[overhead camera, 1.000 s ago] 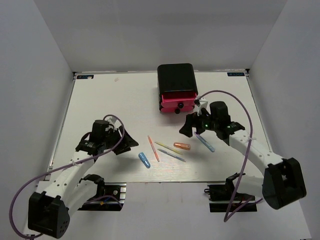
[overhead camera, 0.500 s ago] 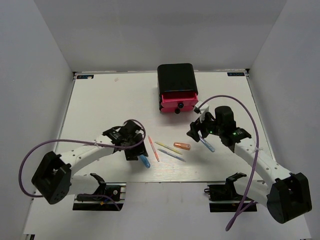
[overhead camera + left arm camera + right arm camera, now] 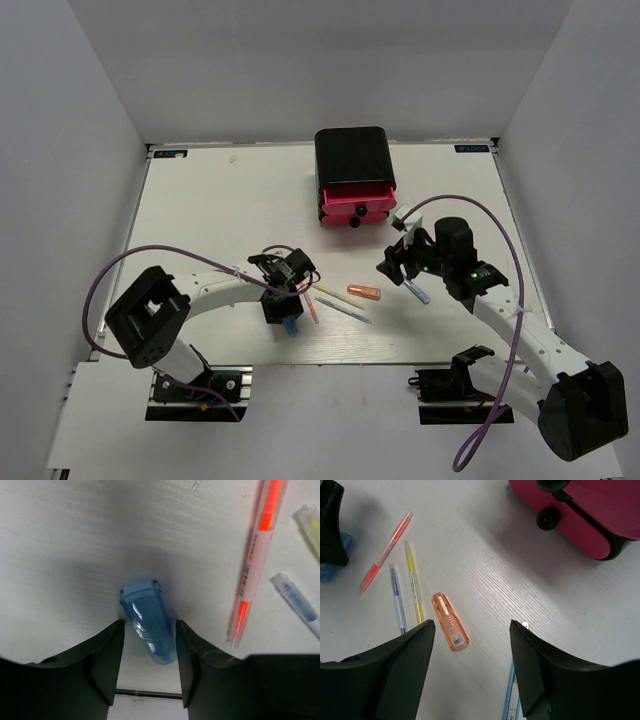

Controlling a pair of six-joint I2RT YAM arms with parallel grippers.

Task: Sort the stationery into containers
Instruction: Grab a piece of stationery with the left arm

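Observation:
The stubby blue marker (image 3: 147, 620) lies on the table between my left gripper's (image 3: 149, 630) fingers, which do not yet grip it; in the top view the left gripper (image 3: 288, 308) covers most of it (image 3: 290, 326). My right gripper (image 3: 472, 630) is open and empty, hovering between the orange marker (image 3: 450, 621) and the light-blue pen (image 3: 510, 700). The pink pen (image 3: 255, 565), yellow pen (image 3: 413, 582) and grey-blue pen (image 3: 397, 600) lie side by side between the arms. The pink drawers (image 3: 355, 208) with black knobs sit in the black box (image 3: 352, 155) at the back.
The white table's near edge (image 3: 330, 362) runs just on the near side of the left gripper. Purple cables (image 3: 490, 215) loop above both arms. Grey walls enclose the table on three sides.
My left arm has swung right and down over the blue marker, and its jaws have narrowed around it. My right gripper has drifted slightly right, still open.

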